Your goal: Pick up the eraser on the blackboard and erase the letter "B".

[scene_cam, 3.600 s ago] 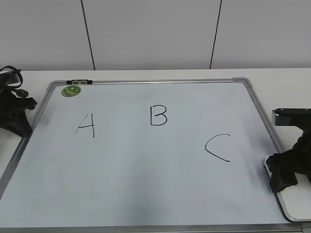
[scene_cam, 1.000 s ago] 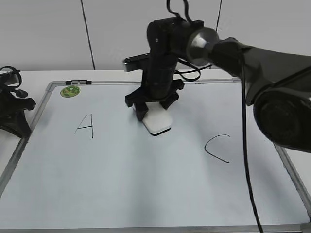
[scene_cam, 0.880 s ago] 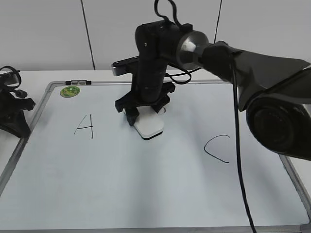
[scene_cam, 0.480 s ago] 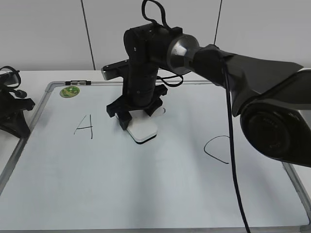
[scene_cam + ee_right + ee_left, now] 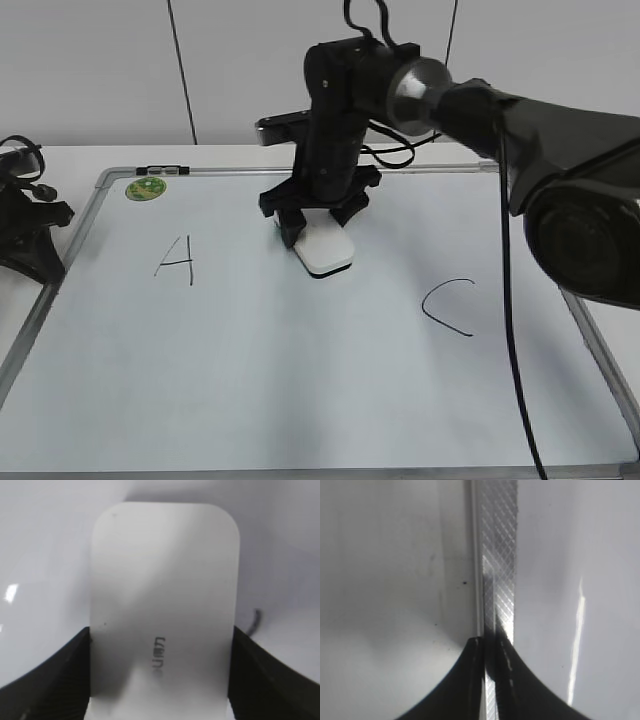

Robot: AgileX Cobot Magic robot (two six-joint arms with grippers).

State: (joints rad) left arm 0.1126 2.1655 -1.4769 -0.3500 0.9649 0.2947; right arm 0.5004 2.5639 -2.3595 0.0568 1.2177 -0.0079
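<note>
The blackboard (image 5: 300,390) lies flat on the table, with "A" (image 5: 176,260) at the left and "C" (image 5: 449,305) at the right. My right gripper (image 5: 320,236) reaches across to the board's middle. It is shut on the white eraser (image 5: 325,252), which rests flat on the board. The right wrist view shows the eraser (image 5: 165,575) between my black fingers (image 5: 55,677), with a short dark stroke (image 5: 256,618) beside it. The letter "B" does not show; the arm and eraser cover its place. My left gripper (image 5: 28,238) rests shut at the board's left edge.
A small green round magnet (image 5: 146,187) and a dark marker (image 5: 163,169) sit at the board's far left corner. The left wrist view shows the board's silver frame (image 5: 499,555) running between table and board. A white wall stands behind the table.
The right gripper slid left across the B's place with the eraser, then back right to the middle. The B seen at first no longer shows. The left arm has not moved.
</note>
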